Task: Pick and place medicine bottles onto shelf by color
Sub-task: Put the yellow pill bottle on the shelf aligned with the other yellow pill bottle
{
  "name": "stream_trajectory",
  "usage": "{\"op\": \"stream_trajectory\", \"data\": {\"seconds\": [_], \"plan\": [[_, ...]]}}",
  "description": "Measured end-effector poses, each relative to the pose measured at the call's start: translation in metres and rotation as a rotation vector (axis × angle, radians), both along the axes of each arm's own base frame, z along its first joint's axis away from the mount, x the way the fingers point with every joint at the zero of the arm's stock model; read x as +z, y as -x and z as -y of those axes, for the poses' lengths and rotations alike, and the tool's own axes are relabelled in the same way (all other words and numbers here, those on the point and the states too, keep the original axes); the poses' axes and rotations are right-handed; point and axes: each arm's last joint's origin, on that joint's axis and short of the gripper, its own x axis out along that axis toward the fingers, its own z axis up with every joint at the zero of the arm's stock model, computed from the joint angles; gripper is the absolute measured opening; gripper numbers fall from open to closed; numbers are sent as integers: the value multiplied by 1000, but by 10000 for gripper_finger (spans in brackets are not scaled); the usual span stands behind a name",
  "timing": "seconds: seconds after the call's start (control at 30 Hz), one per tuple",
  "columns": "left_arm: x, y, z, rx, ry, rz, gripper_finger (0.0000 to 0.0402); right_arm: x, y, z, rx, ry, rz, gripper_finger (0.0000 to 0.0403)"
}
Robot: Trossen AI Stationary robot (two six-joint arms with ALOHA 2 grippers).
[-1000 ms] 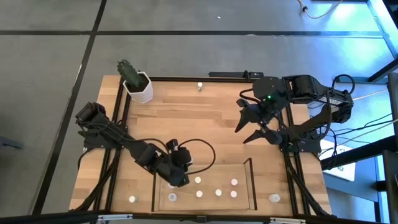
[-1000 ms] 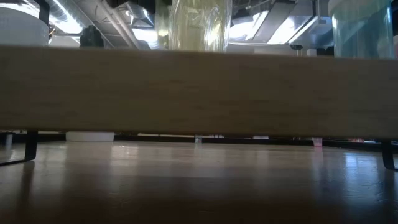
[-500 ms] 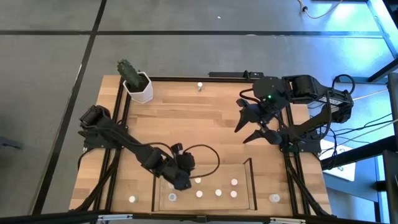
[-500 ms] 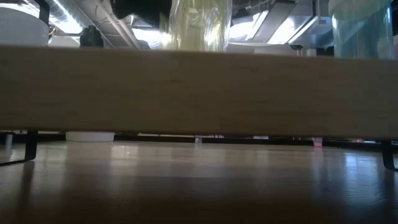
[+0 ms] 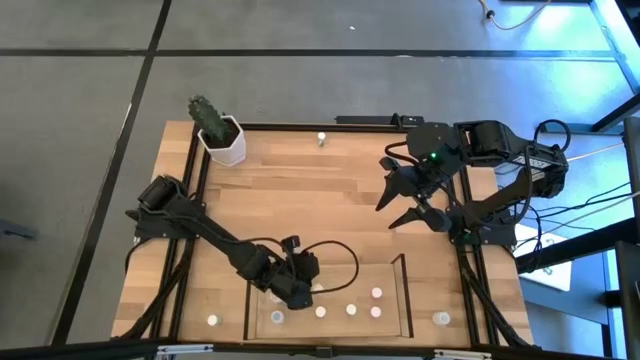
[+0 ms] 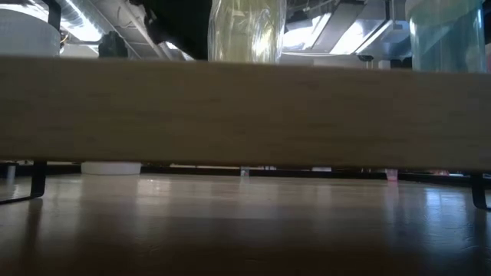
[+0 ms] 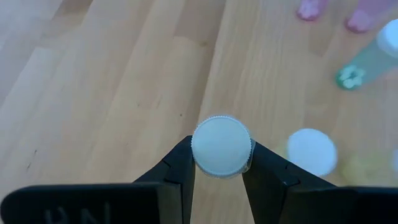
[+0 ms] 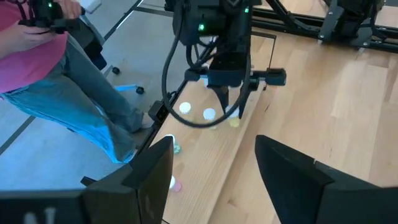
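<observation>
Left claw (image 7: pixel 221 163) clamped on white-capped bottle (image 7: pixel 221 146), over shelf (image 5: pixel 405 290)

Your left arm reaches from the bench's left edge toward the near middle, elbow low, wrist bent down so the left claw (image 5: pixel 300 292) points at the bench surface. Its fingers (image 7: pixel 177 171) are closed on a white-capped bottle (image 7: pixel 221 147), one on each side of the cap. Your right arm is folded at the far right side, and the right claw (image 5: pixel 400 200) hangs above the bench with its fingers (image 8: pixel 146 171) spread wide, holding nothing
</observation>
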Motion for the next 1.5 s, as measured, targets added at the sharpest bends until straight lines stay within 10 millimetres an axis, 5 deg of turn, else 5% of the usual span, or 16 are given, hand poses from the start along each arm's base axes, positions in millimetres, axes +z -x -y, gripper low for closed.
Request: {"op": "stream_trajectory", "data": {"seconds": [0.9, 1.5], "plan": [[-22, -12, 4, 1, 10, -7, 102, 1, -1, 0, -1, 0, 10, 229], [-22, -12, 4, 3, 9, -11, 188, 1, -1, 0, 0, -1, 10, 229]]}}
